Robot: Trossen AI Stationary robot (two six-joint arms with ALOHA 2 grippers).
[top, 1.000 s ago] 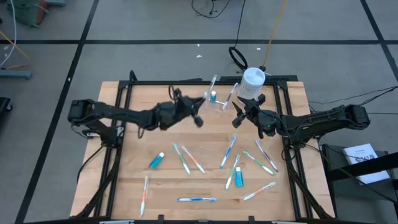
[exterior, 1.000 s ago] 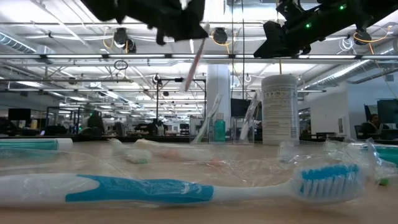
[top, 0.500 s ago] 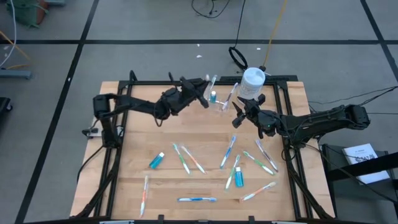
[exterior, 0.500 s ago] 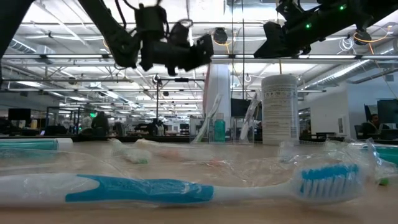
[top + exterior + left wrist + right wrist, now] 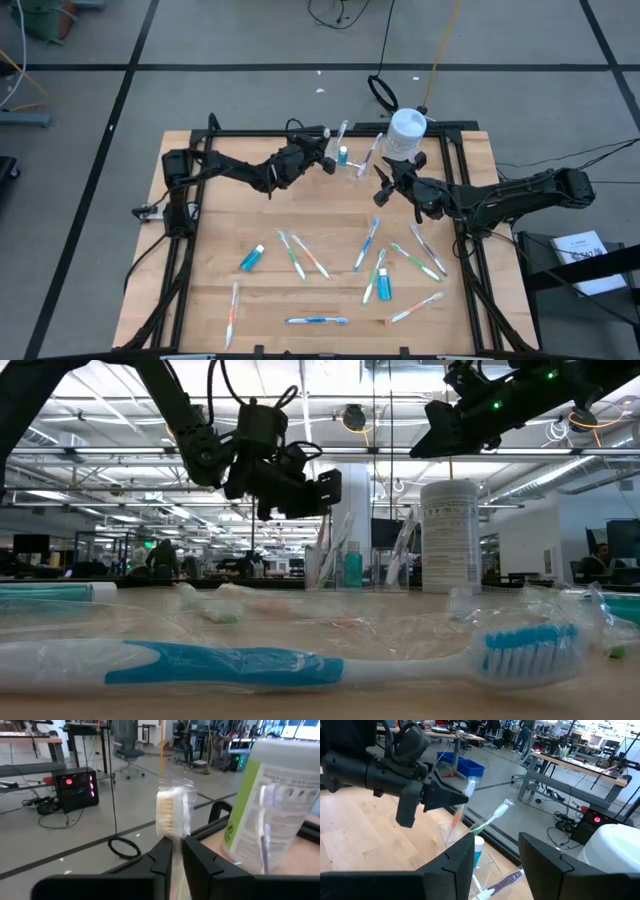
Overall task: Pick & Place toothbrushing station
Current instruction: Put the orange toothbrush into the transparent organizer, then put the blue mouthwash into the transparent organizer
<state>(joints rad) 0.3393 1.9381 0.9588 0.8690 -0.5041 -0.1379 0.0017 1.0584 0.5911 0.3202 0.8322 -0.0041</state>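
The clear plastic cup stands near the table's far edge. It holds a blue toothpaste tube and some upright wrapped toothbrushes. It also shows in the low view and the right wrist view. My left gripper is just left of the cup, shut on a wrapped orange-handled toothbrush. My right gripper hovers open and empty just right of the cup, its fingers partly apart. My left gripper pinches the wrapped toothbrush's handle just below the head between its two fingers. The fingers come about level from the table's left and lie across the brush. The brush stands upright, bristle head up. Its orange lower end reaches down at the cup.
A tall white lidded bottle stands right of the cup at the far edge. Several wrapped toothbrushes and two blue tubes lie scattered over the near half of the wooden table. One brush lies close to the low camera.
My left gripper has carried the toothbrush toward the table's far edge and then down beside the clear cup. The brush now stands upright with its lower end at the cup. My right gripper has kept still.
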